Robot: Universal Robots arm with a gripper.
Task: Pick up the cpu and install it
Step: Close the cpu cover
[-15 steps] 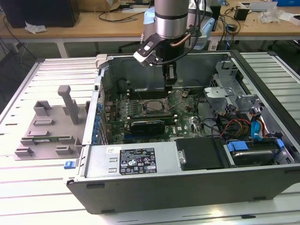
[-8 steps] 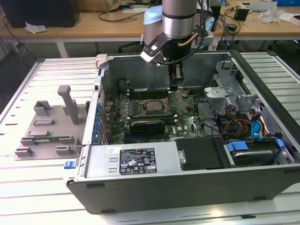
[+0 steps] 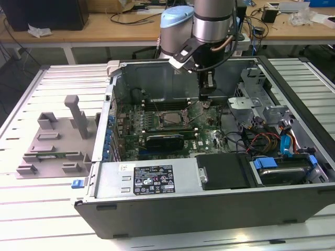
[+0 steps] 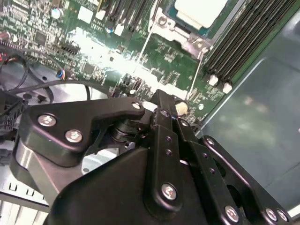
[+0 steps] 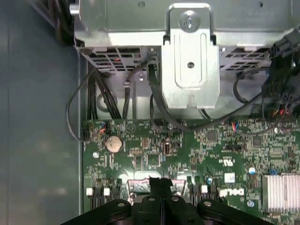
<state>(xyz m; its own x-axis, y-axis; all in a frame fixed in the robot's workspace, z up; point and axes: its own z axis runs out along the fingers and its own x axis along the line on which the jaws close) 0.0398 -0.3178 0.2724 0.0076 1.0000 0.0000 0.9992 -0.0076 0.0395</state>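
The cpu (image 4: pixel 200 10), a pale silvery square, lies in the socket (image 4: pixel 185 40) just beyond my gripper (image 5: pixel 161 183), clenched empty.

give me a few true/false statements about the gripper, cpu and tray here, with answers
1. The gripper is down inside the open computer case, above the motherboard. True.
2. The gripper holds the cpu. False: in the second wrist view the cpu lies flat on the board, apart from the shut gripper.
3. The grey tray sits inside the case. False: it lies on the table outside, at the exterior view's left.
4. A coin battery sits on the motherboard. True.
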